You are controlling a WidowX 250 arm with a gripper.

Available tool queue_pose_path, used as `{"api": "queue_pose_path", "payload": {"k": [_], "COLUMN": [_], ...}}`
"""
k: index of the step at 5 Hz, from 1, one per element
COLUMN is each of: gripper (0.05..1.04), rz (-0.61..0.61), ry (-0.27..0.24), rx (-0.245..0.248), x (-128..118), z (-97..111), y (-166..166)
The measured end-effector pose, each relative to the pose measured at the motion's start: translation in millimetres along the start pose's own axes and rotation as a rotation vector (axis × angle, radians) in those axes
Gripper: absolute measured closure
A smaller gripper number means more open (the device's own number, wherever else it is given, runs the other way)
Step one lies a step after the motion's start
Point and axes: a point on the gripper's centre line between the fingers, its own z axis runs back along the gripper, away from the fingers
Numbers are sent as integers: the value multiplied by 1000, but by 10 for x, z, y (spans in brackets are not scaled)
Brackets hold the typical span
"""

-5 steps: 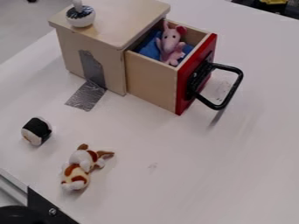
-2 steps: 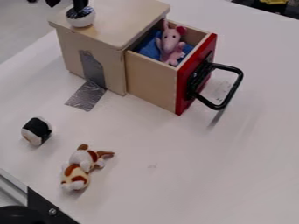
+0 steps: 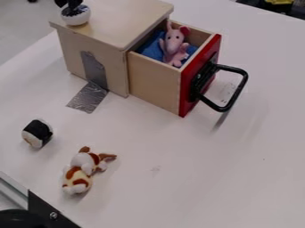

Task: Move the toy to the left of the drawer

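At the top left, the black gripper (image 3: 68,4) is low over the wooden cabinet's top, right at the upper part of a small round white toy (image 3: 76,17) with a dark top. That toy sits near the left corner of the cabinet top. The drawer (image 3: 155,82) is pulled out to the right, with a red front and a black handle. A pink plush toy (image 3: 173,44) with large ears lies inside it on blue cloth. Whether the gripper holds the white toy is unclear.
The cabinet (image 3: 107,26) has grey tape down its side and onto the table (image 3: 191,178). A black-and-white toy (image 3: 37,133) and a brown-and-white plush dog (image 3: 83,170) lie at the lower left. A black bracket (image 3: 51,213) stands at the bottom left corner.
The gripper has come down into view from the top edge to the white toy. Since the last earlier frame, that toy has shifted slightly left and up in the view. The drawer has not moved.
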Motion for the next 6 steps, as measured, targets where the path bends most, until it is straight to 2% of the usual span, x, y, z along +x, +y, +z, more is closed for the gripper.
{"api": "queue_pose_path", "payload": {"k": [2, 3, 5, 6], "gripper": [906, 906, 906, 906], "rz": [-66, -122, -222, -231], "ry": [-25, -87, -130, -139], "rx": [-15, -43, -68, -58], "x": [81, -11, -593, -857], "z": [22, 216, 330, 202], "y": [-229, -502, -1047, -1192]}}
